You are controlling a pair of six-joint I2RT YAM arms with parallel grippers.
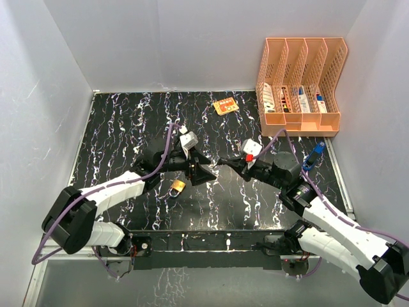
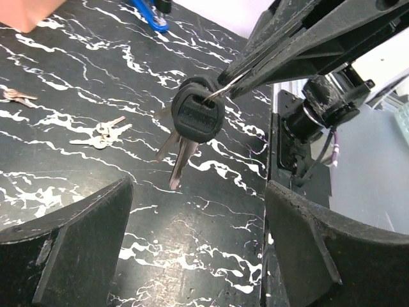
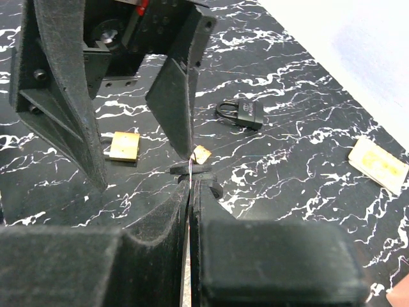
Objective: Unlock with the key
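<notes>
Top view, arms: we are holding the left gripper (image 1: 203, 170) and right gripper (image 1: 225, 161) tip to tip over the middle of the table
Top view, lock: the brass lock (image 1: 177, 187) is lying on the table just beside the left gripper, untouched; the key is too small for us to make out here
Top view, rest: a card (image 1: 225, 106) and a rack (image 1: 300, 83) are sitting well apart at the far side
Left wrist, key: the key (image 2: 198, 115) is hanging from its ring, black head up and blades pointing down over the table, just ahead of our left fingers (image 2: 70, 249)
Left wrist, left tool: those fingers are standing spread wide and touching nothing
Left wrist, right tool: it is reaching in from above, pressed together on the ring right at the key's head
Left wrist, rest: loose keys (image 2: 102, 133) are lying on the table, well apart
Right wrist, right tool: the jaws are pinching only the thin ring (image 3: 190, 167); the key itself is dangling free
Right wrist, locks: the brass lock is showing between the spread left fingers, a black lock (image 3: 243, 114) farther off; we are not able to tell which one the key fits
Step in hand: we are judging this a handover of the key, right to left
Doing it well: we should be centring the left fingers on the flat black head, not the blades, closing slowly since the key may swing or twist on its ring, and releasing the right pinch only once the left grip is firm and a blade is sticking out free
</notes>
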